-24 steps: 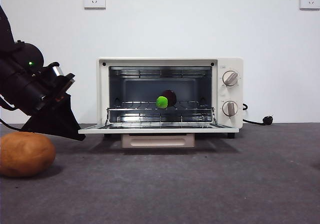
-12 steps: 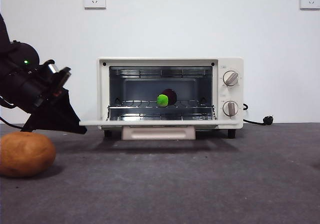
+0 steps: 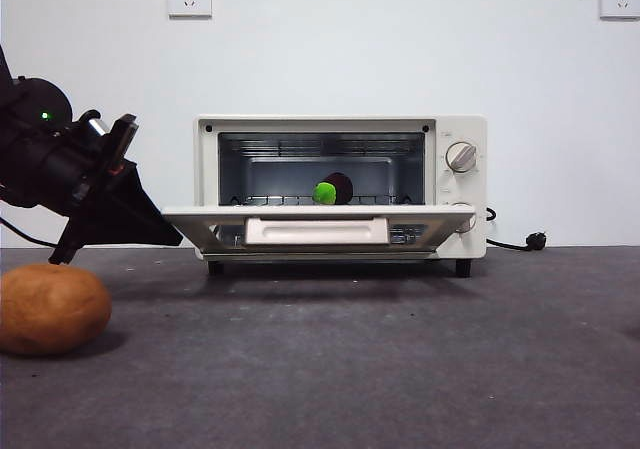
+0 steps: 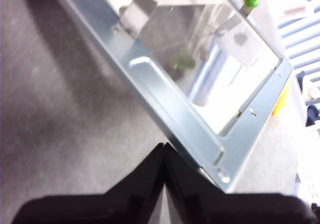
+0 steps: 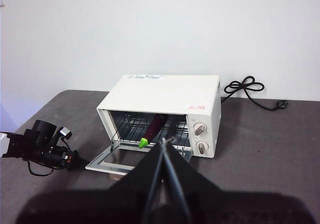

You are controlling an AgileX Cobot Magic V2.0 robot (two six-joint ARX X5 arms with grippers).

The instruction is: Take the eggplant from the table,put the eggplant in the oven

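Long purple eggplant [image 3: 335, 188] lies inside the small cream-white oven [image 3: 340, 191].
The left tool [image 3: 165, 234], pressed together, touches the door's corner; the right tool [image 5: 164, 143], pressed together, hangs well apart.

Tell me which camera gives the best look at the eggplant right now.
The right wrist view: from above it shows the whole eggplant lying on the wire rack inside the oven. The front view shows only its green cap end above the half-raised door. The left wrist view catches just a green sliver.
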